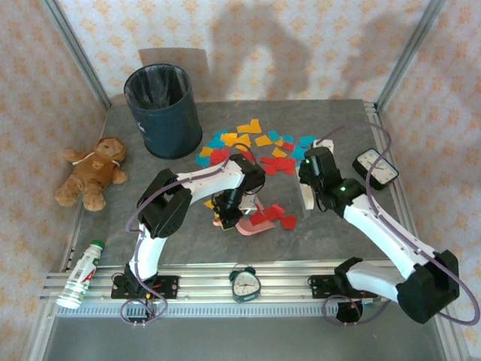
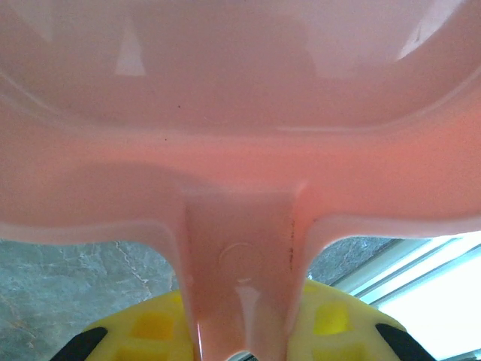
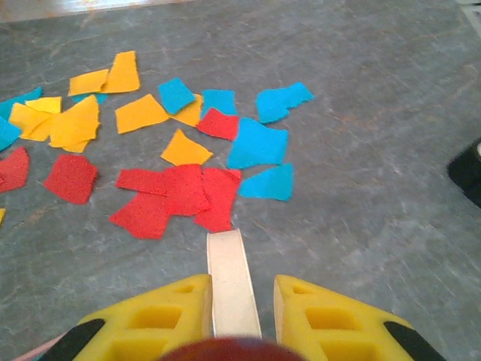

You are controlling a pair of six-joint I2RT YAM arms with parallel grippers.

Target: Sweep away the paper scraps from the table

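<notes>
Dozens of paper scraps lie mid-table from above, some red ones by a pink dustpan; the left wrist shows the left gripper pinching its handle; the right wrist shows the right gripper pinching a cream handle, its tip touching the red scraps.

The table looked like matt grey stone with pale veins, its front rail ribbed bare metal. The paper scraps were matt and faintly grainy. The pink dustpan was smooth glossy plastic, catching highlights; the cream handle smooth and dull. The teddy bear was fuzzy plush, and the bin held a shiny film liner
</notes>
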